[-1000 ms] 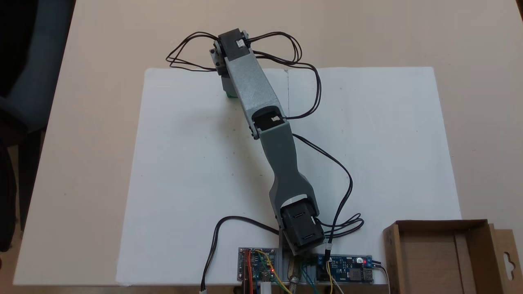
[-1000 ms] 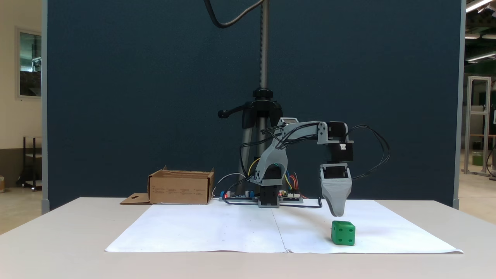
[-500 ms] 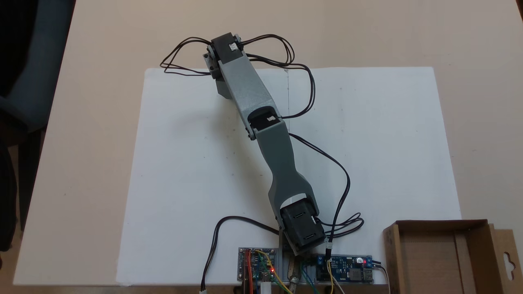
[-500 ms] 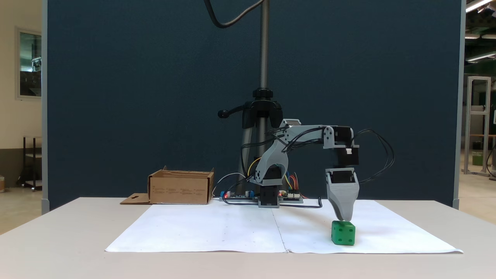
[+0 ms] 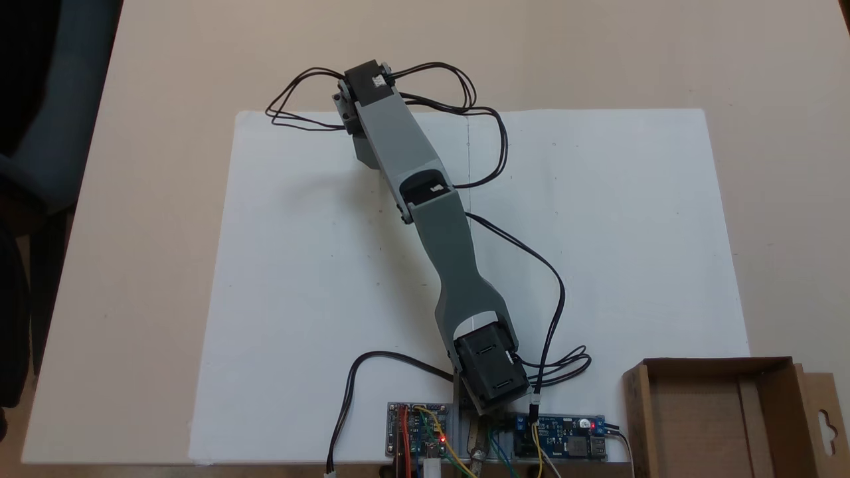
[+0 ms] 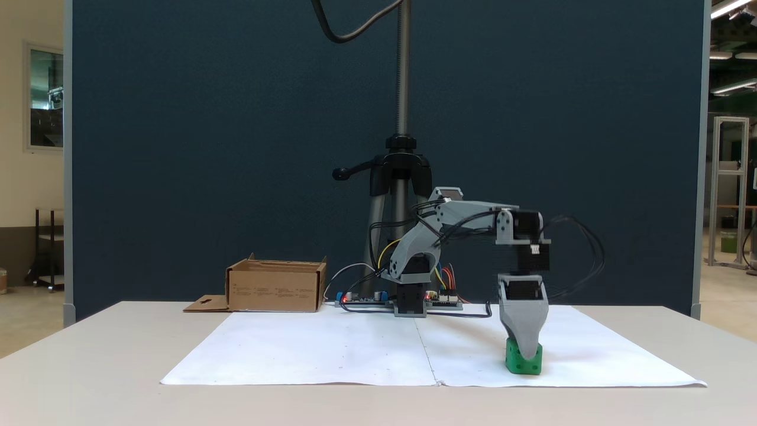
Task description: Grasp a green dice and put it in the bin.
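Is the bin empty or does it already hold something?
Empty: the bin shows bare cardboard inside; the green dice sits on the paper.

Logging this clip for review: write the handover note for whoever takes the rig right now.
Gripper: down over the dice, one jaw in front of it; open or shut cannot be told.
Dice: on the white paper, not lifted.
Bin: by the arm's base, nothing seen inside.
Done: reach to the dice.
Left: close on it, lift, carry to the bin, release.
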You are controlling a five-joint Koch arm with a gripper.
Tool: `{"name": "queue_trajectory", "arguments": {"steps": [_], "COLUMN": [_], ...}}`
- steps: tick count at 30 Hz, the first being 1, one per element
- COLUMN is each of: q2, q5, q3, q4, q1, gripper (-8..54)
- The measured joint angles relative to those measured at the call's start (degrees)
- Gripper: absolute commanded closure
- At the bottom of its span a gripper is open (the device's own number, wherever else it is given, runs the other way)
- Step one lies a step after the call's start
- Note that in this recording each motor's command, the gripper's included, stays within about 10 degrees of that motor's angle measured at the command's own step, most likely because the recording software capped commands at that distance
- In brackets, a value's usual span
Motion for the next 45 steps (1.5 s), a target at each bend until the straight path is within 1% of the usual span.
{"name": "queue_trajectory", "arguments": {"steps": [20, 22, 24, 29, 31, 34, 45], "q2": [-2.11, -2.46, -2.81, -2.81, -2.81, -2.9, -2.9], "q5": [-0.09, -0.09, 0.0, 0.0, 0.0, -0.09, -0.09], "q3": [0.0, 0.0, -0.09, -0.09, -0.09, -0.09, -0.09], "q4": [0.0, 0.0, -0.09, -0.09, -0.09, -0.09, -1.49], "q1": [0.97, 0.97, 0.97, 0.97, 0.97, 1.05, 3.43], "gripper": [5.9, 7.5, 7.6, 17.7, 25.8, 33.2, 33.6]}}
